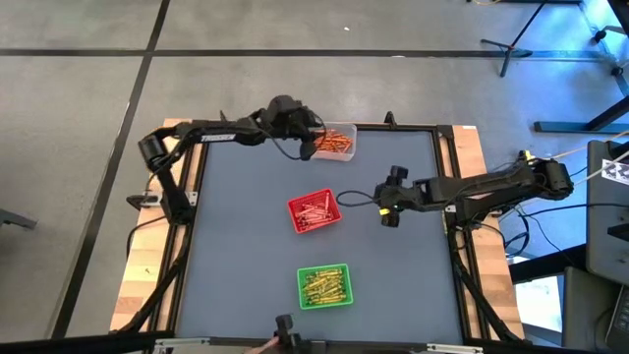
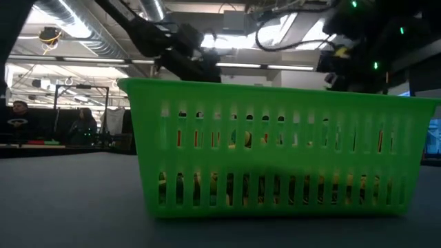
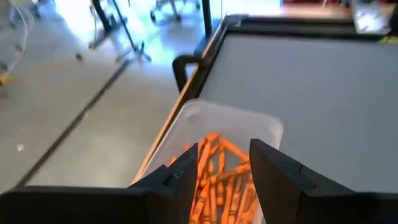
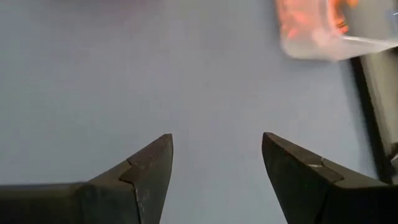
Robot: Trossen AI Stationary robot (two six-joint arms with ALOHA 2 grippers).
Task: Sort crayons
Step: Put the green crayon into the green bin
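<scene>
Orange crayons [image 1: 336,144] lie in a clear tray [image 1: 346,131] at the table's far edge. They also show in the left wrist view [image 3: 219,180]. Red crayons [image 1: 313,212] lie in a red tray [image 1: 331,198] at mid-table. Olive crayons [image 1: 324,286] lie in a green tray [image 1: 323,268] near the front. My left gripper [image 3: 224,167] is open, its fingers over the pile of orange crayons in the clear tray [image 3: 230,118]. My right gripper [image 4: 216,163] is open and empty over bare table, right of the red tray; it also shows in the high view [image 1: 390,197].
The green tray [image 2: 275,148] fills the low view, close to that camera. The table's raised dark rim [image 3: 193,68] runs just behind the clear tray. The clear tray also shows far off in the right wrist view [image 4: 323,34]. People sit in the room behind [image 2: 17,114].
</scene>
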